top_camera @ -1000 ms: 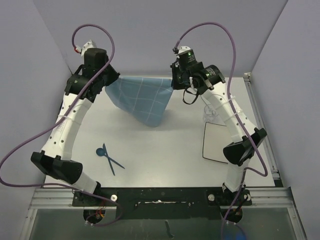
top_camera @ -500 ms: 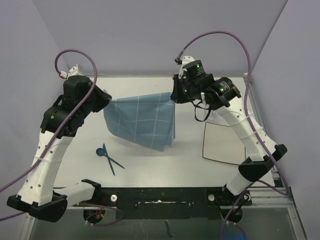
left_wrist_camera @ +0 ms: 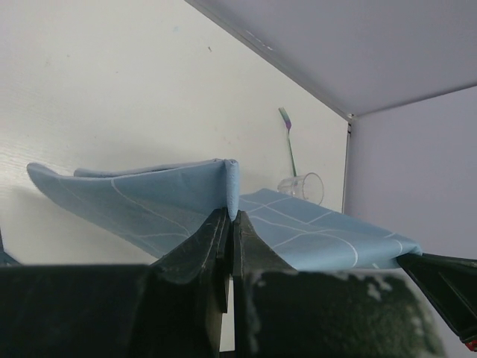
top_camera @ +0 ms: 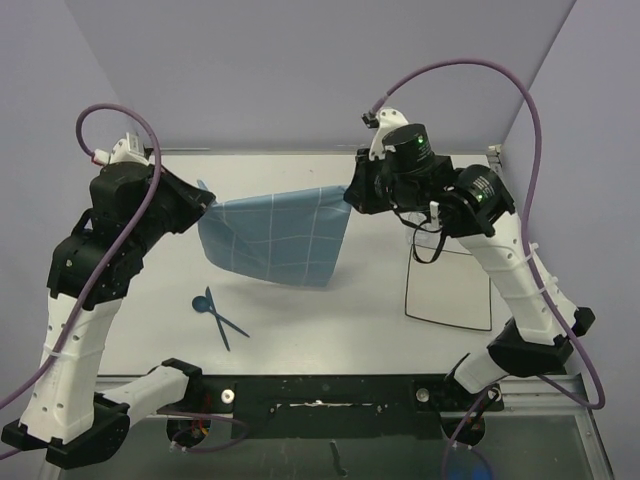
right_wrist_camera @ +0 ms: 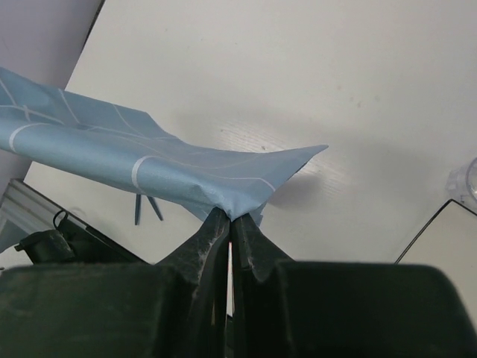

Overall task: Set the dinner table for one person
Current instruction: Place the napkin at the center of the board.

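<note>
A blue cloth mat with a white grid hangs stretched in the air over the dinner table. My left gripper is shut on its left corner and my right gripper on its right corner. The lower edge droops towards the tabletop. In the left wrist view the jaws pinch a folded edge of the mat. In the right wrist view the jaws pinch a bunched corner of the mat.
A blue spoon and one other blue utensil lie at the front left. A square white plate with a dark rim lies at the right. A clear glass and a slim utensil stand near the far right.
Both arms have risen and drawn back towards the near side. The mat has come with them, now spread wider and hanging higher over the table's middle.
</note>
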### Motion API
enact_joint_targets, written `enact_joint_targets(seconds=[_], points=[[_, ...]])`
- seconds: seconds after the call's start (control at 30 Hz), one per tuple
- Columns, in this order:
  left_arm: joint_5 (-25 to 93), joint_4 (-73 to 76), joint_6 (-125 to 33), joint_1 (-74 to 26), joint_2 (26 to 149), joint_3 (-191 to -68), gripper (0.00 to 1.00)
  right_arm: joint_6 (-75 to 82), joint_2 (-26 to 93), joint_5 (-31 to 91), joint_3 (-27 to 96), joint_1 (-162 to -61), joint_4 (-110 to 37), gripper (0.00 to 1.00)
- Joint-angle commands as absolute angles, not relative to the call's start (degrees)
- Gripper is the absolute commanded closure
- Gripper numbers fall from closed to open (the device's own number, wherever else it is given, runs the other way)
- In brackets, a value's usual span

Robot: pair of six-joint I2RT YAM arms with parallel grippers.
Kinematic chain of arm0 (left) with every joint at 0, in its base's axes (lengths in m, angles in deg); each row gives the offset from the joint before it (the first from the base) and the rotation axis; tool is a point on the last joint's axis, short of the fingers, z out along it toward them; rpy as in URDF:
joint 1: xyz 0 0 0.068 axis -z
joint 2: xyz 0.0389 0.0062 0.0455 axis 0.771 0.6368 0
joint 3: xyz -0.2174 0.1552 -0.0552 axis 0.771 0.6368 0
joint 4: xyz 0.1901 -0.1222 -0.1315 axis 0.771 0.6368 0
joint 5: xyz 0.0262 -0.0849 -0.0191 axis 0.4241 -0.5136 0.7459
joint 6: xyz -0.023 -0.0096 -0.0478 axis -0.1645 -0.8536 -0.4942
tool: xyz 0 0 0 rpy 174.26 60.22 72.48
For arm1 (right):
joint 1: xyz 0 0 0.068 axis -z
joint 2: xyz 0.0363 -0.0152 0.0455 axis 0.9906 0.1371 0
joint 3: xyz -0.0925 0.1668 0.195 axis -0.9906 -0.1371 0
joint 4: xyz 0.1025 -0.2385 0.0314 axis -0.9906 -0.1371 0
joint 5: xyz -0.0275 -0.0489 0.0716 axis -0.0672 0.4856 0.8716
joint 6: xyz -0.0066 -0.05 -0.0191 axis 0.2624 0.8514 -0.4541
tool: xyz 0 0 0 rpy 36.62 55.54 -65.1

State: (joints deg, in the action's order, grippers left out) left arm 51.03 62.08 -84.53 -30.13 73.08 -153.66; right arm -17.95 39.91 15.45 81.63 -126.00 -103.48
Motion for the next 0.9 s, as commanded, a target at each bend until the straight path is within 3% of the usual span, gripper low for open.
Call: enact_joint_targets(seconds=[0.0,0.3,0.6,0.87], points=[[59.1,64.4,-82.4,-31.8,69.3,-152.9,1.0,-17.4,37.2,3.1,77.9,-125.4,-107.8,1.0],[59.9,63.2,-83.2,-31.8,66.9,-142.6,1.0,-21.7,32.4,8.2,62.5,-127.1,-101.7,1.0],[61.5,62.1,-83.2,-31.7,69.6,-140.9,1.0,-22.3,30.1,9.5,60.2,-129.2,-103.5,1.0],[60.9,66.2,-84.1,-31.7,64.6,-140.3,1.0,-25.8,26.7,5.0,59.5,-133.7,-106.4,1.0]])
